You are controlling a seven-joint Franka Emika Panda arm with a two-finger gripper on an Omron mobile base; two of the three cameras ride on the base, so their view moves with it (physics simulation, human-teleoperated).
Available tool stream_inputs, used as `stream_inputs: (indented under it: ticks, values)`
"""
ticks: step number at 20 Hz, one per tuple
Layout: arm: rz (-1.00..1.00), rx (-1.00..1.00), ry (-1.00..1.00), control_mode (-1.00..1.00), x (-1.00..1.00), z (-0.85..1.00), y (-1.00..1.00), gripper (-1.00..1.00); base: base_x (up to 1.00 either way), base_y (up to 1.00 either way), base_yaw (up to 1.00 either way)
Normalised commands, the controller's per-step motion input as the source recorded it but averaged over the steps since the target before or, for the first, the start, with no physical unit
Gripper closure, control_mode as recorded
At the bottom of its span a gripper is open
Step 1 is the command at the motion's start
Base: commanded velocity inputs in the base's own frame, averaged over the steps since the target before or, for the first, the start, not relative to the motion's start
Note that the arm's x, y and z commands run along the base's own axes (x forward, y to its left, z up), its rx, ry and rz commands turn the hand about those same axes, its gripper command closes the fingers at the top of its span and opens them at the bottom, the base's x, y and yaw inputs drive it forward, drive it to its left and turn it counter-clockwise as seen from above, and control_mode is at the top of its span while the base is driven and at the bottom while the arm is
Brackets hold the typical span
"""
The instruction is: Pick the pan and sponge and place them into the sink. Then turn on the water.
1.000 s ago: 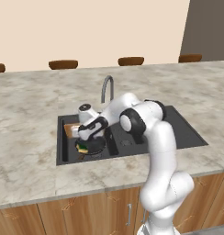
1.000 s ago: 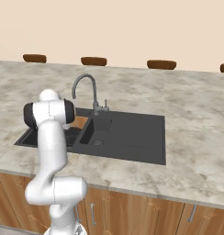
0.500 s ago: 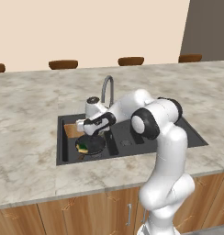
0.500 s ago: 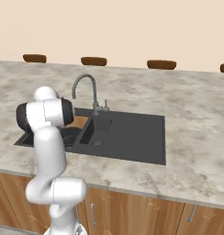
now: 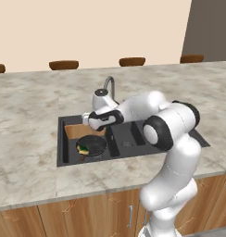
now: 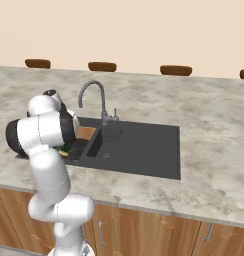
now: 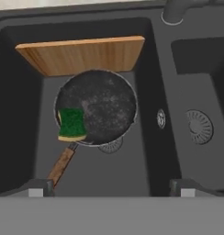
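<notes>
Pan x1 w/ 1 sponge in sink

The left base view looks forward and down from behind the arm's left shoulder across the marble counter at the sink. The right base view faces the same sink from the other side, at similar range. The hand view looks nearly straight down, close, into the sink's left basin, which all three views share
</notes>
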Motion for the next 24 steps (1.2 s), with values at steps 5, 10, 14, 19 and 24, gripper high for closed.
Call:
stream_inputs:
  ticks: [5, 10, 14, 19, 24]
  values:
    - [0.06, 0.0, -0.16, -1.0, -0.26, 0.28, -0.26, -1.0, 0.0, 0.0, 0.0]
    - [0.09, 0.01, -0.16, -1.0, -0.14, 0.26, -0.22, -1.0, 0.0, 0.0, 0.0]
    - [0.06, 0.04, -0.16, -1.0, -0.19, 0.35, -0.18, -1.0, 0.0, 0.0, 0.0]
    - [0.05, 0.04, -0.17, -1.0, -0.17, 0.32, -0.2, -1.0, 0.0, 0.0, 0.0]
    - [0.05, 0.06, -0.13, -1.0, 0.01, 0.28, -0.35, -1.0, 0.0, 0.0, 0.0]
